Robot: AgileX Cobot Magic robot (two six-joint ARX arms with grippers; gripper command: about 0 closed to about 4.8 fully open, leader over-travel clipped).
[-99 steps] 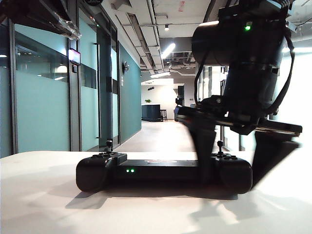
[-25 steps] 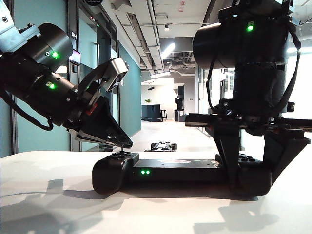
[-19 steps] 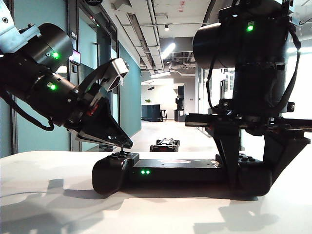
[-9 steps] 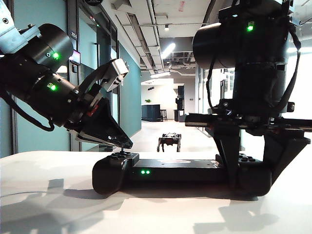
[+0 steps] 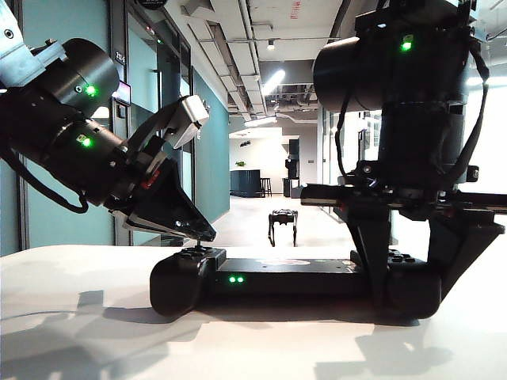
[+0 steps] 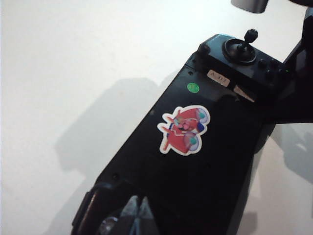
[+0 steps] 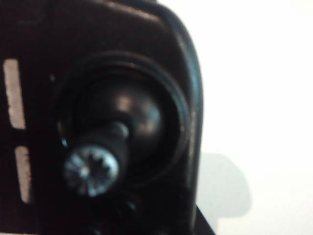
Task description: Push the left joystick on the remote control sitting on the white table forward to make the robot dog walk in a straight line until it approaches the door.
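The black remote control lies on the white table, its two green LEDs facing the exterior camera. My left gripper is shut, its tip down at the left joystick on the LED-side lobe. In the left wrist view the closed fingertips hover over that lobe, beside a shiny knob. My right gripper straddles the other lobe, one finger clamped on each side. The right wrist view shows only that lobe's thumbstick. The robot dog stands in the corridor beyond.
Teal glass walls with doors line the corridor's left side, and a lit lobby lies at its far end. A red cartoon sticker and a green dot mark the controller's middle bar.
The robot dog has risen from a low crouch onto its legs and moved a little right and away down the corridor. Neither arm nor the controller has moved over the last second.
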